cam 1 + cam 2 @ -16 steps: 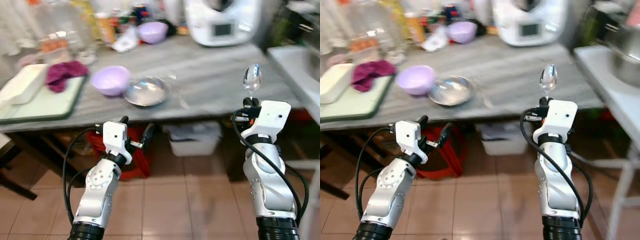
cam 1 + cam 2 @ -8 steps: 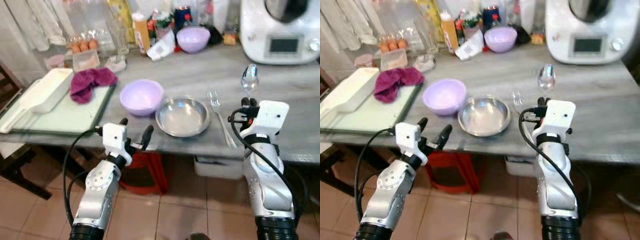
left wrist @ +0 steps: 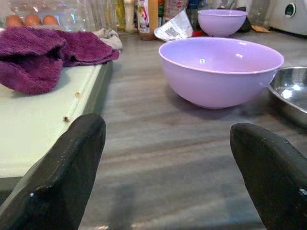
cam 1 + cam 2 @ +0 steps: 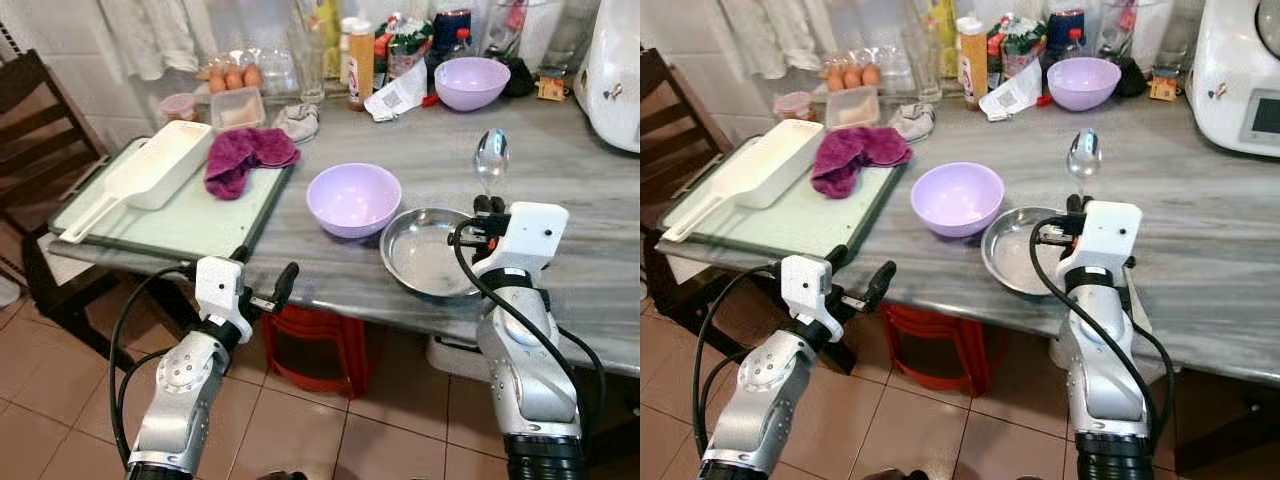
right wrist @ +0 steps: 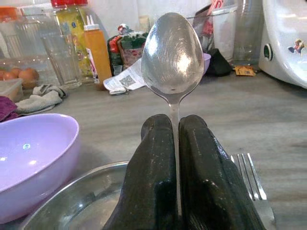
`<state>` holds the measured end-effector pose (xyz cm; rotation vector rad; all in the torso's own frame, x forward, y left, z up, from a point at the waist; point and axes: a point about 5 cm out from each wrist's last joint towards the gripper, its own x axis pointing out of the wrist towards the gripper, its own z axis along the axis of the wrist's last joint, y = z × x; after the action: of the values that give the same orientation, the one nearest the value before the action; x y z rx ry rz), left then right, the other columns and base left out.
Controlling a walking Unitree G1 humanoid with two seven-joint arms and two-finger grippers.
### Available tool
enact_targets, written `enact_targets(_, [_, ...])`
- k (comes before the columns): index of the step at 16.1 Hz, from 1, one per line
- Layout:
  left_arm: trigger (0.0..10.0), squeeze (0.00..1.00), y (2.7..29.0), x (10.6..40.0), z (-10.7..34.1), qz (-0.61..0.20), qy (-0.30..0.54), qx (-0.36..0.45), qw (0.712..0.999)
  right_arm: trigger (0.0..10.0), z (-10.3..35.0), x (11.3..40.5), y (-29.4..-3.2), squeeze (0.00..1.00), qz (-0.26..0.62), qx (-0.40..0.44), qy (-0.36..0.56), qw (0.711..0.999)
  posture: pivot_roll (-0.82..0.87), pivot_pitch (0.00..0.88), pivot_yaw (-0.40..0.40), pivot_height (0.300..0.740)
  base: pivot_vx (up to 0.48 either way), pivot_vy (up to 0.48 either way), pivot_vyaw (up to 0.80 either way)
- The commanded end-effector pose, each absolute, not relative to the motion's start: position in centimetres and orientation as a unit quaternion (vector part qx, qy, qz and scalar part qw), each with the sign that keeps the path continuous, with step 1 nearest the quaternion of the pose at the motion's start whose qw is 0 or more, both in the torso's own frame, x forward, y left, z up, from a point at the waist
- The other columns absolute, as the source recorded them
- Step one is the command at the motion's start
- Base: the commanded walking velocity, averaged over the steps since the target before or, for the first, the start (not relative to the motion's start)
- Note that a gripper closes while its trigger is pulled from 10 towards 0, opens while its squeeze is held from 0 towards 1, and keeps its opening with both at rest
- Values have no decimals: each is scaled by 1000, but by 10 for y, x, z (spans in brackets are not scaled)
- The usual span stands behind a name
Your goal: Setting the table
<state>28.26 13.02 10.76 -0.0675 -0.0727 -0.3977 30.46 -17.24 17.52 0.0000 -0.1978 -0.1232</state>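
**Spoon held upright over bench front edge, place setting half laid**

Head views: the right gripper (image 4: pixel 490 204) is pinching a metal spoon (image 4: pixel 491 156) by its handle, bowl end pointing straight up, above the front edge of the grey bench (image 4: pixel 600 270). Holding it vertical is probably keeping it clear of the dishes while the arm is carrying it. Just beside it, a steel plate (image 4: pixel 425 253) is sitting near the front edge, with a lilac bowl (image 4: pixel 353 198) close behind it towards the middle. A second lilac bowl (image 4: pixel 471 82) is standing at the back edge among bottles. A green tray (image 4: pixel 170 215) with a purple cloth (image 4: pixel 244 160) is occupying the bench's left end. The left gripper (image 4: pixel 262 288) is hovering by the front edge, fingers spread, holding nothing.

Left wrist view: the spread fingers (image 3: pixel 57 177) are framing the lilac bowl and the rim of the steel plate, apparently idling.

Right wrist view: the fingers (image 5: pixel 151 182) are pressing together on the spoon's thin neck. The spoon is looking polished, finely scratched, reflecting light. A fork (image 5: pixel 253 184) is lying flat on the bench beside the plate, so the spoon is likely belonging next to it.
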Motion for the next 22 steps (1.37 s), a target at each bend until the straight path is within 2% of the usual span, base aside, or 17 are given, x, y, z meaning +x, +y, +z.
enact_targets(1, [10000,0,132,282,110,-199,-37,-27,979,10000,182,303,-170,0,-58,0,-113,992,-207,108,103,740,0,-334,0])
enact_targets(11, [10000,0,129,280,108,-210,-30,-23,977,10000,182,303,-173,0,-64,-1,-110,992,-211,114,106,740,0,-463,0])
enact_targets(17, [10000,0,140,280,112,-201,-40,-27,978,10000,179,303,-171,0,-63,14,-100,993,-203,115,106,740,0,0,0])
enact_targets(22, [10000,0,143,272,114,-272,-39,2,962,10000,167,302,-173,0,-62,27,-51,996,-202,117,99,740,0,0,0])
